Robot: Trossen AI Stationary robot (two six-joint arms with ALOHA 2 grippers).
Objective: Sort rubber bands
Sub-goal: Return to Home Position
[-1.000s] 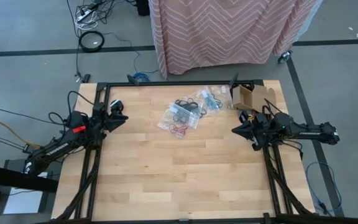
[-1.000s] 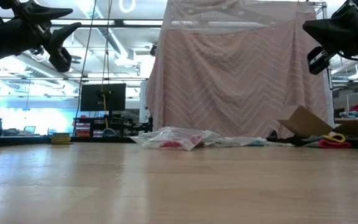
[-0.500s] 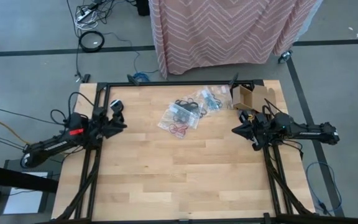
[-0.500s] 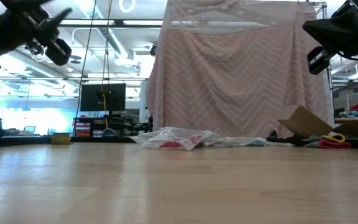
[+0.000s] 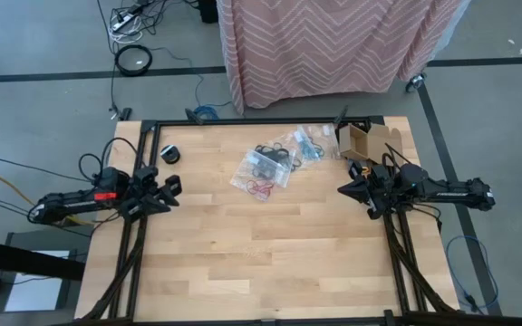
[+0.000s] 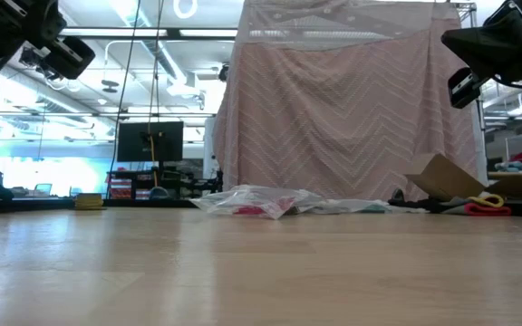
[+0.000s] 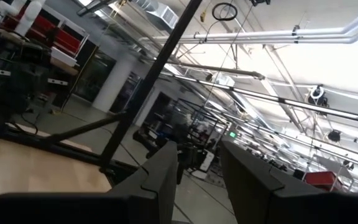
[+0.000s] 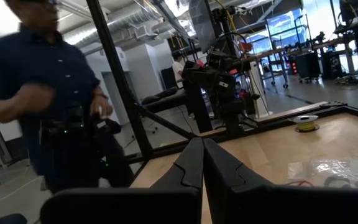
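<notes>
wood table (image 5: 270,254) carried everything. left gripper (image 5: 172,187) hung over the table's left edge, fingers parted, holding nothing. right gripper (image 5: 343,189) hung over the right edge, fingers pressed together, nothing between them. clear bags (image 5: 284,172) lay piled at back centre. rubber bands (image 5: 259,188) lay in that pile, red ones showing through a bag.

A light wooden table (image 5: 270,244) holds clear plastic bags (image 5: 247,168) and an open cardboard box (image 5: 353,139) near its far edge; pink chevron cloth (image 5: 333,41) hangs behind; a person in a dark shirt (image 8: 48,81) stands nearby
</notes>
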